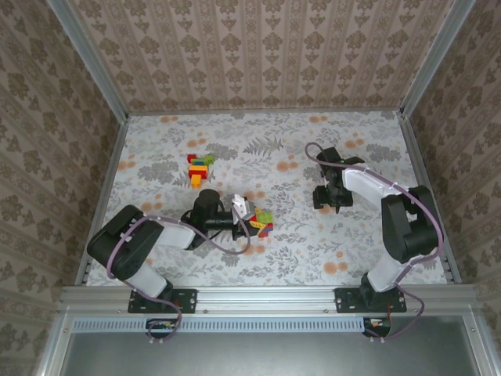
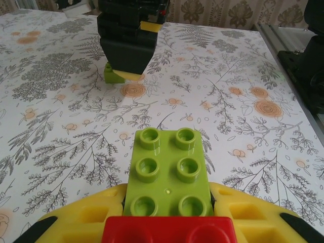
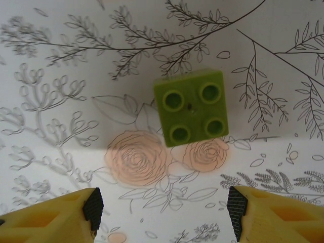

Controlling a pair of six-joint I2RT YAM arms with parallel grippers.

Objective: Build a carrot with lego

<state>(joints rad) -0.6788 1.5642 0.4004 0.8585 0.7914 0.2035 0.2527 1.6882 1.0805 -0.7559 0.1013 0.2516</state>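
Lego first: the small green brick (image 3: 191,107) lies on the tabletop (image 3: 61,61) just ahead of my right tool (image 3: 164,207), not yet between its wide-open fingers. My left tool (image 2: 167,215) pinches the long green brick (image 2: 168,172), which points away toward that spot.

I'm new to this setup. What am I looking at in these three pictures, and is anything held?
Two robot arms are bolted at the near edge of a flower-patterned table. The wide picture looks down from above; the other two come from wrist cameras. The left gripper is shut on a lime-green six-stud plastic brick, a red plastic brick at its near end. The right gripper is open and empty, above a green four-stud plastic brick lying on the table. A small heap of mixed-colour bricks sits farther back.
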